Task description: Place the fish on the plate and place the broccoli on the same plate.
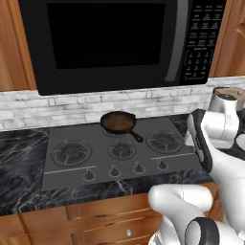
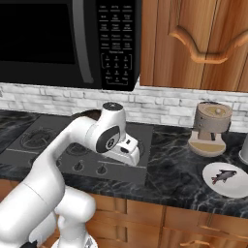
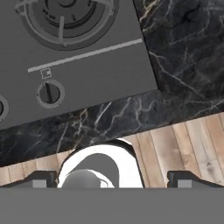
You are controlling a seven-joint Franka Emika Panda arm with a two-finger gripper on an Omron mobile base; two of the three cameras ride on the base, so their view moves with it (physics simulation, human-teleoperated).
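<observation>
White arm links crowd the left base view's foreground; beyond them, a frying pan (image 1: 118, 122) sits on the stove's (image 1: 119, 152) rear burner. Right base view: the fish (image 2: 223, 176) lies on a pale dish (image 2: 226, 188) on the worktop (image 2: 184, 169), well apart from the arm. Hand view: pincer (image 3: 111, 179) open, empty, above the stove edge.

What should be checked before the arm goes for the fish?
1. Gripper open and empty: ok, tips wide apart with nothing between them.
2. Fish located: ok, lying on a light round dish on the counter, right of the stove.
3. Gripper near the fish: not ok, it hangs over the stove's front edge.
4. Broccoli located: cannot tell.
5. Plate located: ok, under the fish; the pan on the rear burner has a handle.
</observation>
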